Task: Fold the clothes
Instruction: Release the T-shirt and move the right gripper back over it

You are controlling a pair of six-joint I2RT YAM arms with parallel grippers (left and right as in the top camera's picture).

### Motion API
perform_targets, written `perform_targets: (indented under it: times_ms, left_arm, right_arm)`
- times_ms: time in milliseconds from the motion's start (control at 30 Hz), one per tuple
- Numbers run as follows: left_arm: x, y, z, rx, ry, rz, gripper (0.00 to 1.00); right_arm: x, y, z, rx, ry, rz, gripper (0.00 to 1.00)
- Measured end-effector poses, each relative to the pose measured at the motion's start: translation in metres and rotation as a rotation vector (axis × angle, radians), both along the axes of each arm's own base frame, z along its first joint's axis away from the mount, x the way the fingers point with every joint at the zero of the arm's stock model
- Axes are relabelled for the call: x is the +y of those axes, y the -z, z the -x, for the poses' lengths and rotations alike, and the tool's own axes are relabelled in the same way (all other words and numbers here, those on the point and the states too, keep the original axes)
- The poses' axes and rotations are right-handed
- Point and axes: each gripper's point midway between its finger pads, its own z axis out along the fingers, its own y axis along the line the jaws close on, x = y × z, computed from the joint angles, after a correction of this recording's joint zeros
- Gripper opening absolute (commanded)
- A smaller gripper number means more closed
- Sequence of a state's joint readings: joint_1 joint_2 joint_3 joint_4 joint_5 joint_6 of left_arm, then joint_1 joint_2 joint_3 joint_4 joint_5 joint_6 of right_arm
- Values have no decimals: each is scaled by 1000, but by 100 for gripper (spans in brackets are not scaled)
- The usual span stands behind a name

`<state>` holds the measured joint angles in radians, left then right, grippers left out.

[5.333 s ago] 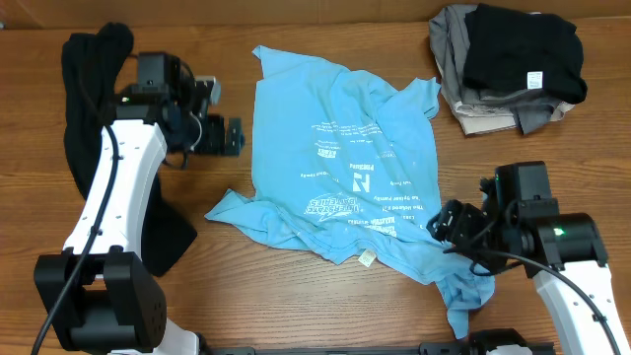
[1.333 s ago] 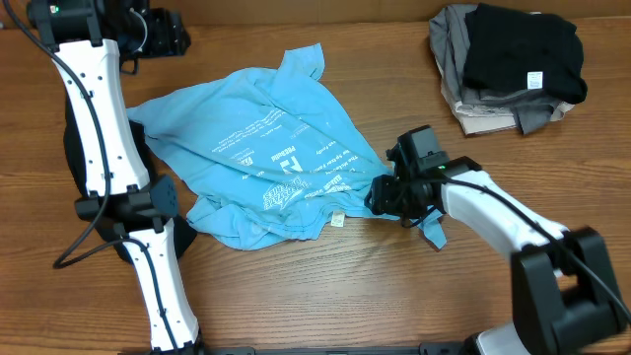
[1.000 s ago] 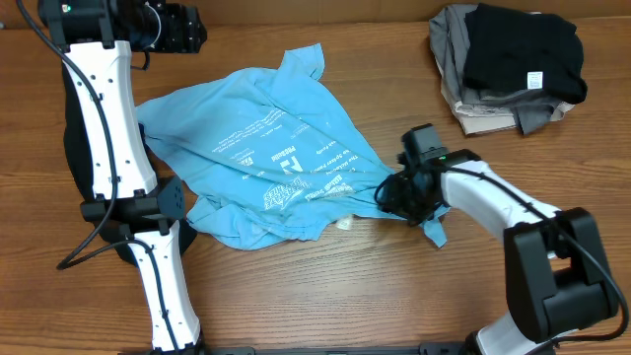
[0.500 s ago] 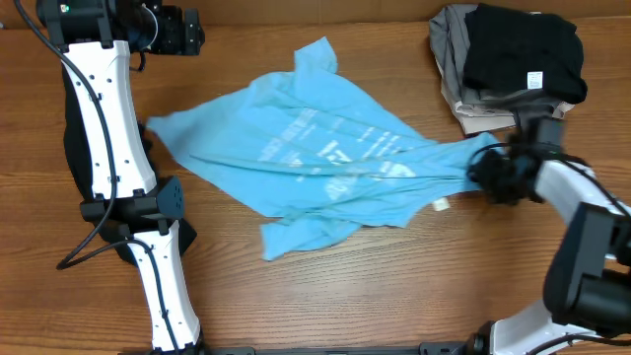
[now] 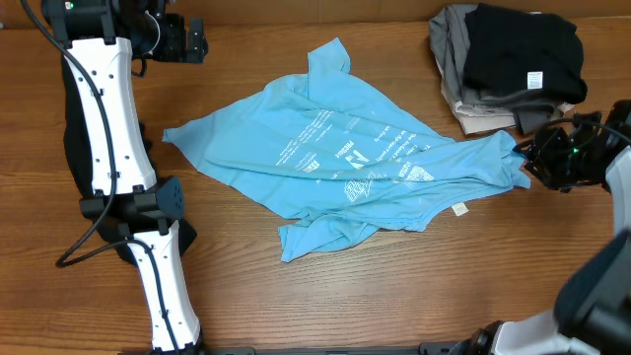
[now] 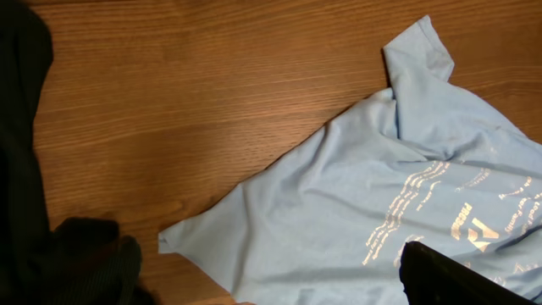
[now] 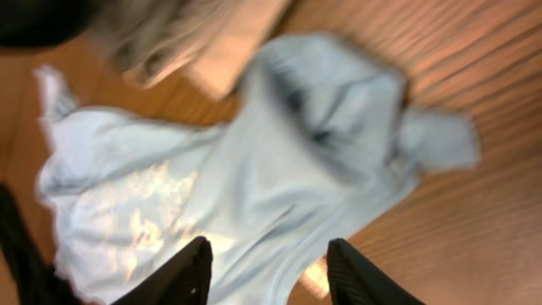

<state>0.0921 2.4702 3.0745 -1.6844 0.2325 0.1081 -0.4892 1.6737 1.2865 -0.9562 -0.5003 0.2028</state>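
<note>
T-shirt [image 5: 355,168] edge beside low, outstretched right gripper [image 5: 537,163].

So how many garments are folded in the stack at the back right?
3 visible: a black one on top, a grey one beneath it, and a tan one at the bottom. More may be hidden underneath.

Left arm [image 5: 99,108]: white link shells, black joints, thin black cable looping alongside. Right end effector [image 5: 567,156] black with green LED; its fingers [image 7: 182,275] look black, blurry.
</note>
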Motion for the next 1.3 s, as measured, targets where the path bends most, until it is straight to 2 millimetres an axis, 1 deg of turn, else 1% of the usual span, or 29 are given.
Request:
perform_targets:
  times_ms: [33, 100, 200, 267, 300, 333, 367, 433, 567, 667, 767, 900, 1000, 1100, 1167, 1300]
  left_arm:
    - [2, 0, 0, 2, -6, -1, 100]
    - [7, 1, 1, 7, -30, 0, 95]
    - [21, 1, 1, 12, -82, 3, 89]
    - [33, 4, 2, 25, -128, -5, 88]
    - [38, 7, 3, 38, -152, -12, 88]
    - [45, 12, 5, 60, -181, -24, 88]
    - [50, 18, 7, 84, -204, -32, 85]
    - [58, 36, 11, 153, -242, -49, 81]
    - [70, 85, 21, 312, -297, -82, 78]
    - [74, 120, 23, 383, -313, -97, 77]
    - [77, 147, 26, 430, -325, -101, 77]
    - [79, 177, 24, 451, -326, -105, 78]
    - [83, 195, 20, 442, -333, -107, 76]
    - [85, 209, 16, 426, -340, -106, 69]
    - [85, 218, 15, 426, -341, -103, 62]
    - [84, 232, 17, 433, -342, -95, 56]
  right_arm:
    - [10, -16, 5, -24, -20, 8, 51]
    - [31, -48, 15, -75, -64, 25, 52]
    - [70, -93, 40, -152, -152, 55, 54]
    - [92, -107, 55, -166, -204, 67, 56]
    - [104, -112, 64, -163, -235, 72, 56]
    - [112, -113, 70, -156, -256, 76, 56]
    - [125, -113, 79, -135, -292, 77, 56]
    - [140, -109, 87, -101, -332, 80, 56]
    - [165, -102, 94, -60, -398, 97, 56]
    - [177, -95, 99, -32, -425, 109, 56]
    - [185, -83, 108, 12, -441, 113, 56]
    - [192, -65, 117, 67, -452, 111, 56]
    - [196, -51, 123, 98, -459, 109, 56]
    - [204, -37, 126, 111, -473, 109, 56]
    - [211, -30, 128, 113, -487, 108, 56]
    - [221, -24, 132, 117, -510, 108, 56]
